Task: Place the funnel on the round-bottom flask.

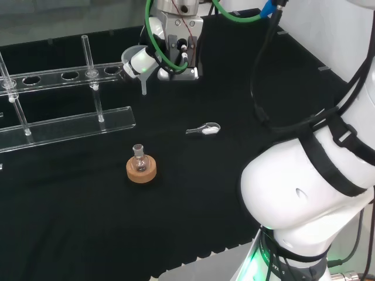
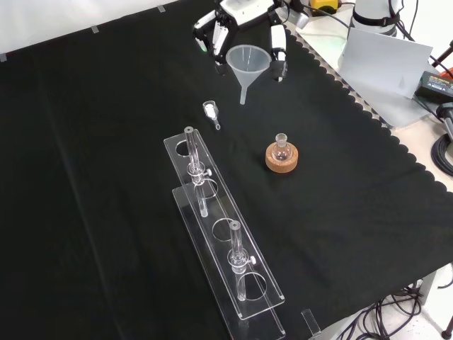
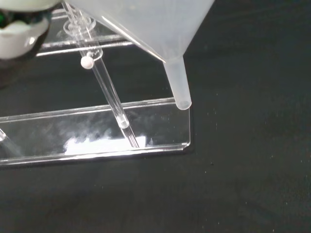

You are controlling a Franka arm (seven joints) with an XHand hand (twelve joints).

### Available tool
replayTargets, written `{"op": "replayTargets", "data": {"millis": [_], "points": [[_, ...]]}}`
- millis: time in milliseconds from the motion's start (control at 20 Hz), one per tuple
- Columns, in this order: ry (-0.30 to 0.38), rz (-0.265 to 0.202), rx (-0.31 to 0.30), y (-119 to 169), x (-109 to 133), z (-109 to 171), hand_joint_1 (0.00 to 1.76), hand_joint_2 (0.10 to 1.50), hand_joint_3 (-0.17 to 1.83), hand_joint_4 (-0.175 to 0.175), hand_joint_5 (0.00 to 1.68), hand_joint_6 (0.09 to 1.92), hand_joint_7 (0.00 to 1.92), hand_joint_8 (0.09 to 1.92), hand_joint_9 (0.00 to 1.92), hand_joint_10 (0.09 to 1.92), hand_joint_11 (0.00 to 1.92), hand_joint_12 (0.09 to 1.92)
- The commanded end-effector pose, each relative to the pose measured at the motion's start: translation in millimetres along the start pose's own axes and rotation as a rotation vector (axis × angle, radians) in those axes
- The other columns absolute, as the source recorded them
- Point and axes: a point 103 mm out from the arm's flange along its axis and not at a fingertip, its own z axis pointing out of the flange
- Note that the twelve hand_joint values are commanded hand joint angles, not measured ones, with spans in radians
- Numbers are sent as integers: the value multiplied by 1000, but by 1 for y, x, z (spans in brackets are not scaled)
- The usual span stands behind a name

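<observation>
- The funnel (image 2: 248, 65) hangs above the cloth (image 2: 106, 142), spout down, well apart from the flask (image 2: 282, 149) (on its cork ring (image 2: 282, 160)).
- It looks light, stiff and slippery; the rim is the best hold.
- The hand (image 2: 237, 25) has fingers curled around that rim.

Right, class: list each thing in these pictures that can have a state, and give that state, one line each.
funnel: held above the cloth, spout pointing down
hand: shut on funnel
round-bottom flask: upright in its stand, mouth uncovered
cork ring: flat on the cloth, holding the flask
clear rack: standing upright
small scoop: lying on its side
</observation>
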Motion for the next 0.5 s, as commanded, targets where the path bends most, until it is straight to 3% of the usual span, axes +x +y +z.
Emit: {"op": "replayTargets", "data": {"millis": [50,500], "points": [[2,3,13,-5,-3,6,927,488,665,25,937,653,1207,573,1066,361,128,1562],[-14,44,8,-21,1,6,932,486,670,25,942,649,1210,571,1067,358,126,1561]]}}
